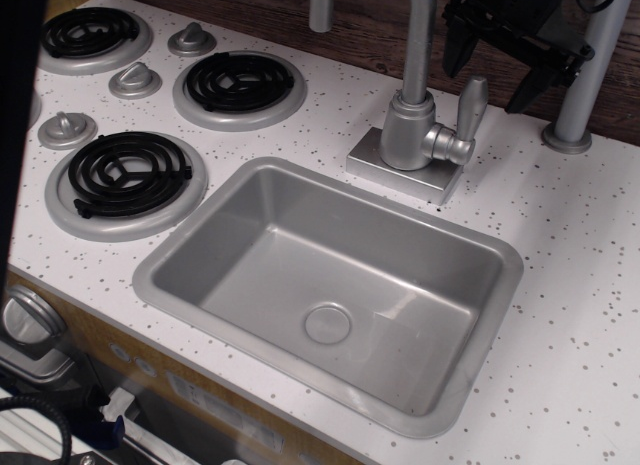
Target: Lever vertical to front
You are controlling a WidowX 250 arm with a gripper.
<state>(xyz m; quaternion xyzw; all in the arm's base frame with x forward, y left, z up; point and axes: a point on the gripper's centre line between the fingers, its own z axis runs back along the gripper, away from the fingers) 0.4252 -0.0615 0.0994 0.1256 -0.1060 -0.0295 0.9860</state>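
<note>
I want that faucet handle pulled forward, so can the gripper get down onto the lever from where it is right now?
Probably yes. The gripper hangs open just above and behind the upright lever, jaws apart, touching nothing. Only the spout pipe stands close on the left, beside the path rather than across it.
</note>
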